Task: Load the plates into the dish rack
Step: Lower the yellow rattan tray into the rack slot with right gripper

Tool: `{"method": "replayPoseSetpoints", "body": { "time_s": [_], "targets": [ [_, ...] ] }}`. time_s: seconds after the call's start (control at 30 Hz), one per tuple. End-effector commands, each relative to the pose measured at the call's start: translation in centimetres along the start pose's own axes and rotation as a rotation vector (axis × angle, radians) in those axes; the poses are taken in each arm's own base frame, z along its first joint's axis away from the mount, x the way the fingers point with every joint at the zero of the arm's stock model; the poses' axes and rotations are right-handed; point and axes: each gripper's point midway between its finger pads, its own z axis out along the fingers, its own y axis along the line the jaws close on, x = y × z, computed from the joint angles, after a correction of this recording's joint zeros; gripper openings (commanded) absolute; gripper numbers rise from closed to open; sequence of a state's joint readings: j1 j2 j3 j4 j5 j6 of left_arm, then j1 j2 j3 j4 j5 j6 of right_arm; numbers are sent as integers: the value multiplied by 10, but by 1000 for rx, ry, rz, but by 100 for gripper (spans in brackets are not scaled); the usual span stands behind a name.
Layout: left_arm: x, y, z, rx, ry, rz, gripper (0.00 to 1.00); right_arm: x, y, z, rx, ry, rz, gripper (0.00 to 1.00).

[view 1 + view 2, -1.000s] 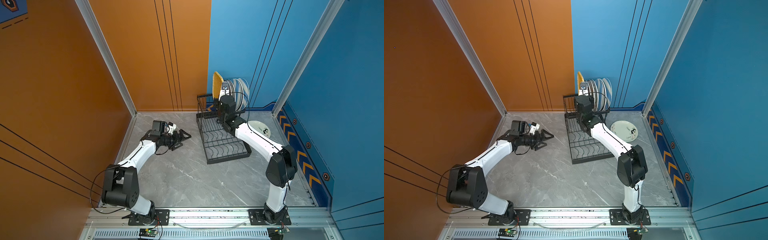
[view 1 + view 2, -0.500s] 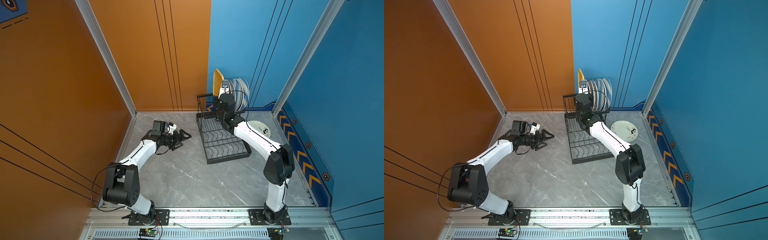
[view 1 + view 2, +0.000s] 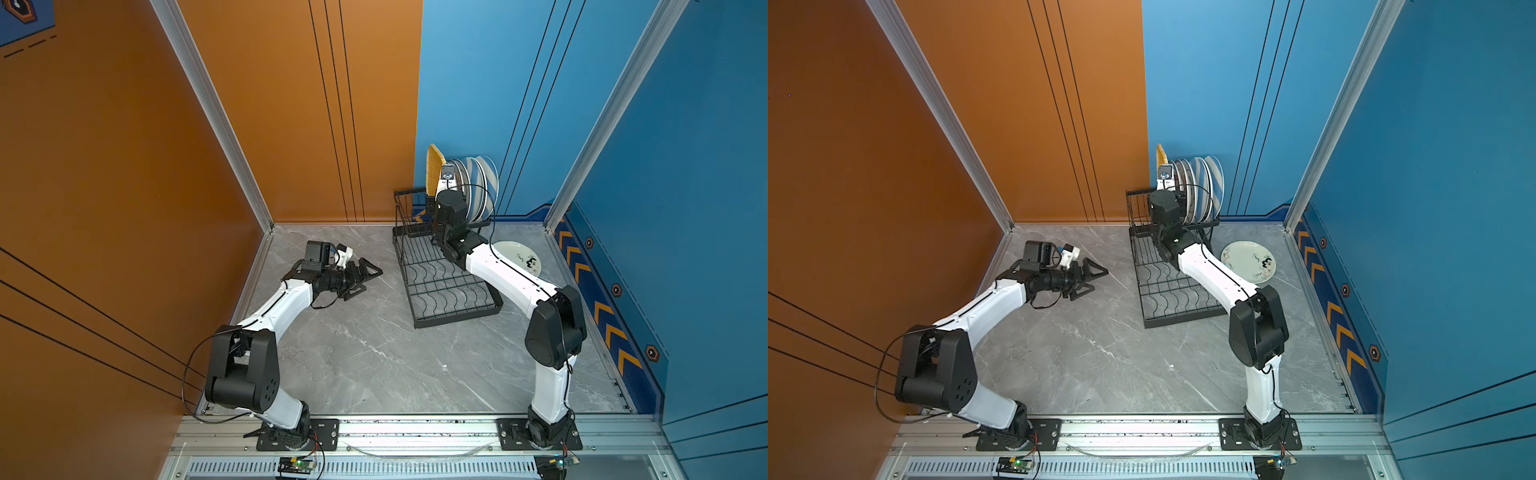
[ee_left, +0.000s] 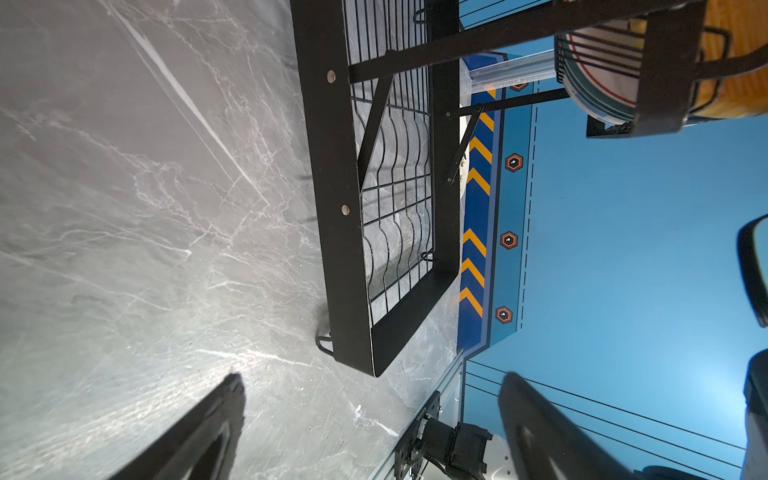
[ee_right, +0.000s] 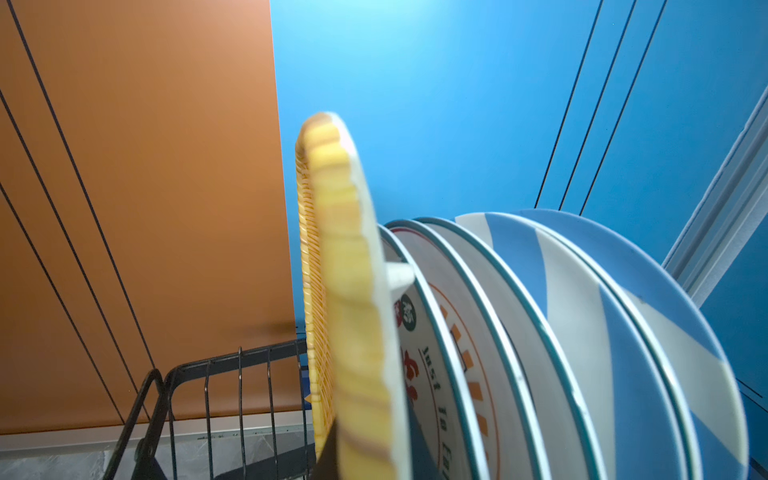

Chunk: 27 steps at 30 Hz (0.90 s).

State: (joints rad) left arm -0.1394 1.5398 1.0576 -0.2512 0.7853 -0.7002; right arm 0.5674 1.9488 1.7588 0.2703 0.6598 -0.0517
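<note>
Both top views take in the whole grey desk, with the dish rack at its far edge, right of middle. The right arm stretches over the rack's base, wrist raised to the upper shelf. The left arm reaches low across the desk's left half.

The shelf holds plates on edge: the yellow woven plate leftmost, two blue-striped plates rightmost. The right wrist view shows the green-rimmed plates between them, and the right tool closed narrow on the yellow woven plate's lower rim.

A top view shows the loose white plate lying flat near the far right corner. The left tool is spread wide and empty, pointing at the rack.
</note>
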Motion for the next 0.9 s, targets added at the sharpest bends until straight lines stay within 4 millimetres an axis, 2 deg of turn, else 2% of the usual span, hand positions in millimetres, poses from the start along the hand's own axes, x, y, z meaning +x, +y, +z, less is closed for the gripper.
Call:
{"method": "replayPoseSetpoints", "body": {
  "time_s": [0.0,0.33,0.43,0.57,0.73,0.87],
  "targets": [
    [1,9,1,-5,4,-20,96,-22,-15,-8,32,-51,63,0],
    [0,9,0,-1,0,-21,96,-8,-20,-11,36,-23,43,0],
    [-1,9,0,0,-1,-22,96,-5,-22,-13,34,-14,40,19],
    [0,9,0,1,1,-21,97,-6,-26,-17,30,-9,40,35],
    [-1,9,0,2,0,-22,97,-11,-30,-23,18,-8,46,48],
    [-2,9,0,4,-2,-20,97,-15,-34,-29,16,-6,56,54]
  ]
}}
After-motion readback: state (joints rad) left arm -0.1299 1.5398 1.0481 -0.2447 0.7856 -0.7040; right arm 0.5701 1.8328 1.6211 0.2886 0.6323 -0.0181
